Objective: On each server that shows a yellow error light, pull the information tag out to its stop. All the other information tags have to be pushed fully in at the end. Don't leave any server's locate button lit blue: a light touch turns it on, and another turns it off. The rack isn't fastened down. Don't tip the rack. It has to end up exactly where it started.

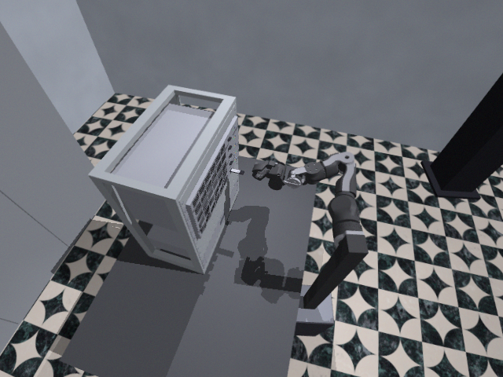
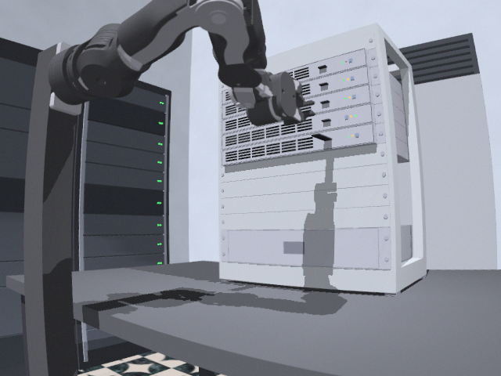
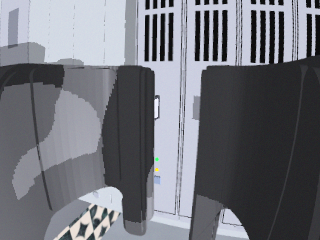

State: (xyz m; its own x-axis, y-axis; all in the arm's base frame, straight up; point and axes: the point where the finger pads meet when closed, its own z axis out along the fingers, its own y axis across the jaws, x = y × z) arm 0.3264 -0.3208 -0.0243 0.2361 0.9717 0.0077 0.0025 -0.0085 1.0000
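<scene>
The pale rack (image 1: 137, 184) (image 2: 387, 170) stands upright. Several servers in it have black tags at the right. Yellow lights show on every server except the top one. The bottom server's tag (image 2: 322, 137) (image 1: 236, 171) sticks out; it also shows in the wrist view (image 3: 157, 107) beside the left finger. The tags above it, such as the top tag (image 2: 322, 68), look in. The bottom server's locate button (image 2: 356, 135) (image 3: 157, 180) is pale; none looks brightly lit. My gripper (image 2: 311, 108) (image 1: 255, 172) (image 3: 178, 155) is nearly shut, narrow gap, nothing between its fingers, in front of the servers, clear of them.
The rack stands on a grey table (image 1: 284, 227) (image 2: 445, 316). The arm's dark post (image 1: 337, 272) (image 2: 56, 202) stands at the table's edge. Dark server cabinets (image 2: 125, 174) with green lights are behind at the left. The arm's shadow falls on the rack front and table.
</scene>
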